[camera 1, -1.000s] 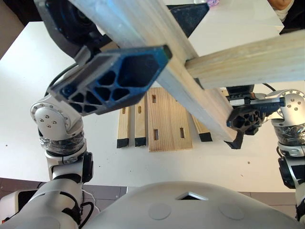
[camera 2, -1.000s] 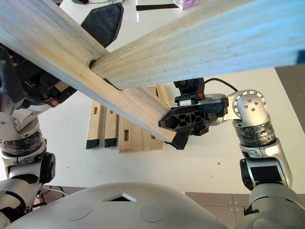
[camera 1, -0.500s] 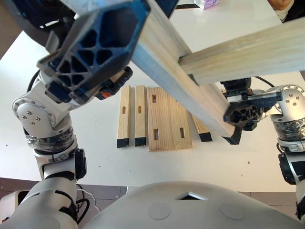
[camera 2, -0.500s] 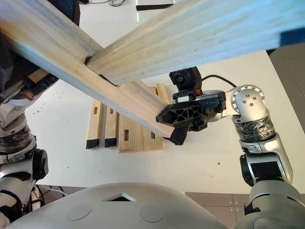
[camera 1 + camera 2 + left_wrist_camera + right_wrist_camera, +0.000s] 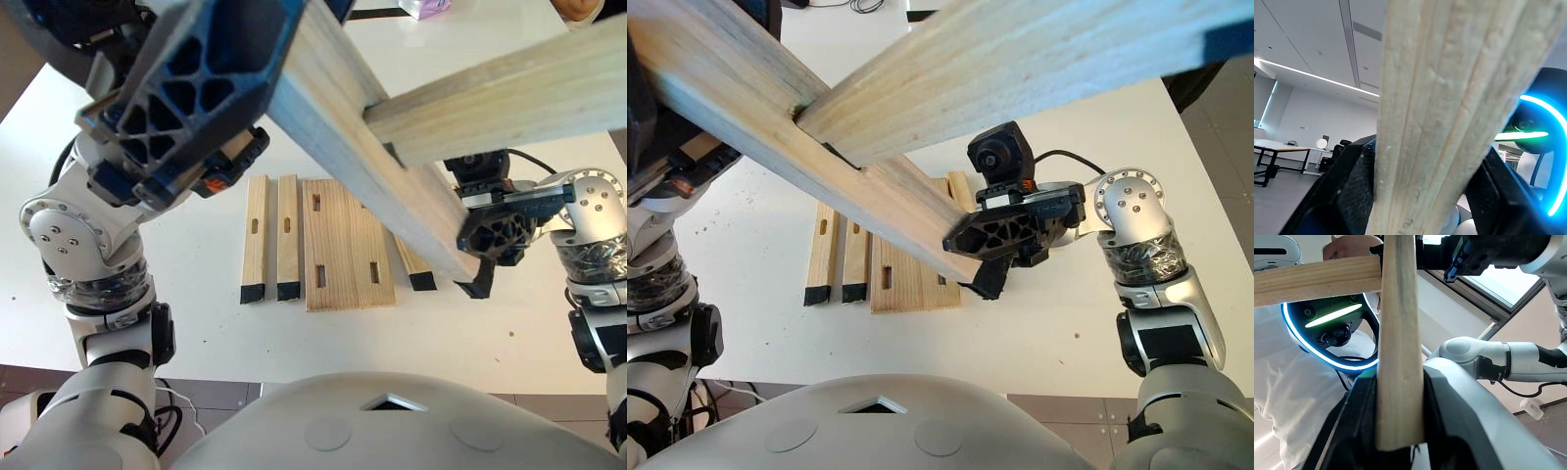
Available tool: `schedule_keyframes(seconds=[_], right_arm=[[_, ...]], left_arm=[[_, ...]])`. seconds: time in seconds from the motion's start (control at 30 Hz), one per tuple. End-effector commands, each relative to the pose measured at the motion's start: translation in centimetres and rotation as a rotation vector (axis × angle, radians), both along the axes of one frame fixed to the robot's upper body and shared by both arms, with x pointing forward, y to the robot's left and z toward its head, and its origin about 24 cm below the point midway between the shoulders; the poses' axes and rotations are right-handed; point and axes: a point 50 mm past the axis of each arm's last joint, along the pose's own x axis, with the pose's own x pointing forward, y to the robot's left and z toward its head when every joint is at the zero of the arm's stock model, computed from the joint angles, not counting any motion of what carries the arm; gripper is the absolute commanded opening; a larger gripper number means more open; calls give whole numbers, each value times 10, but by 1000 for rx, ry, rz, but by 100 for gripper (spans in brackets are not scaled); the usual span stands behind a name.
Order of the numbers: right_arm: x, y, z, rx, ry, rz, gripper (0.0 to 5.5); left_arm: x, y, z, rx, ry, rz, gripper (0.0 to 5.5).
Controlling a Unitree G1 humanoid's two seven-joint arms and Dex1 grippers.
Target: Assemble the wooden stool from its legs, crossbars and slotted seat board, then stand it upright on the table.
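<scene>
Above the table (image 5: 196, 294), leg (image 5: 392, 186) slanting from left pincer (image 5: 1427, 161) down to right pincer (image 5: 972, 259)

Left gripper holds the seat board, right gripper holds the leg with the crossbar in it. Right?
Not quite. The left gripper holds the leg too, as the left wrist view shows; the seat board lies flat on the table. The right gripper does hold the leg with the crossbar in it.

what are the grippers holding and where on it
One wooden leg with a crossbar joined to it: left gripper clamps its raised end, right gripper its lower end.
</scene>
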Motion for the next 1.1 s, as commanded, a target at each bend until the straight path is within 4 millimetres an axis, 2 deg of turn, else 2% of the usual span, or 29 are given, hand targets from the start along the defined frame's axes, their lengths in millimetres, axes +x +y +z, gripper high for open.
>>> schedule_keyframes(seconds=[0.03,0.13,0.3,0.4,0.53,0.63,0.7,0.77,0.83,0.9,1.0,1.1], right_arm=[[6,7,-5,-85,-35,-153,184],[12,6,-10,-147,-16,-202,225],[22,-10,-13,-199,7,-331,225],[26,-21,-13,-280,-16,-503,225],[43,-47,-19,-439,-50,-807,225],[47,-62,-26,-522,-81,-961,225],[43,-71,-36,-603,-126,-1028,225],[34,-75,-47,-711,-248,-1055,225],[23,-74,-59,-828,-461,-1042,225],[14,-71,-67,-870,-618,-1014,225],[9,-74,-68,-867,-703,-1037,225],[11,-88,-70,-899,-738,-1118,225]], left_arm=[[-3,-1,6,22,-21,10,232],[-1,1,9,15,-18,46,217],[3,9,15,10,-17,113,217],[9,16,17,28,-7,187,217],[46,16,-24,129,54,475,217],[61,26,-32,199,46,650,217],[65,32,-33,235,24,715,217],[68,38,-31,261,10,766,217],[68,42,-28,286,-1,798,217],[67,42,-25,301,-6,825,217],[61,34,-25,355,-39,818,217],[49,27,-29,430,-86,776,217]])
